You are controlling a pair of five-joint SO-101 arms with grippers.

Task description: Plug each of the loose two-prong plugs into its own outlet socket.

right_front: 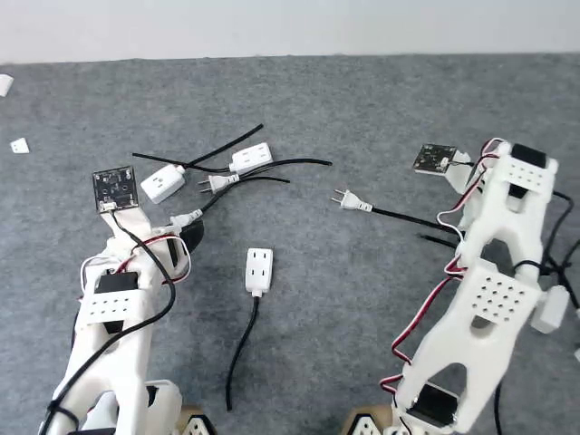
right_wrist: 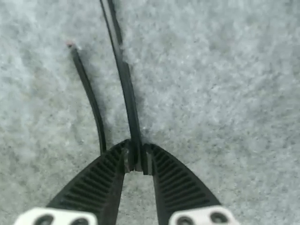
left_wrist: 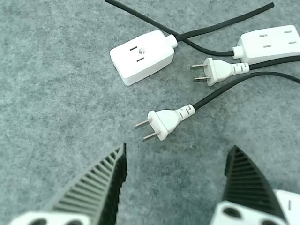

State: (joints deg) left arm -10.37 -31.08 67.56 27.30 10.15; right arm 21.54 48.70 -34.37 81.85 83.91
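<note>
My left gripper [left_wrist: 178, 154] is open just above the carpet, and a white two-prong plug [left_wrist: 161, 123] lies a little ahead of the gap between its fingers. Beyond it lie a second plug [left_wrist: 218, 71], a white socket block [left_wrist: 143, 56] and another socket block [left_wrist: 272, 42]. My right gripper [right_wrist: 135, 147] is shut on a black cord [right_wrist: 126, 84]. In the high view that cord runs to a third plug [right_front: 349, 201] lying mid-table. A third socket [right_front: 259, 270] lies alone near the centre.
A loose black cord end [right_wrist: 89, 93] lies beside the gripped cord. Black cords [right_front: 272, 165] cross behind the left cluster. Two small white pieces [right_front: 18, 145] sit at the far left. Grey carpet [right_front: 362, 109] covers the table.
</note>
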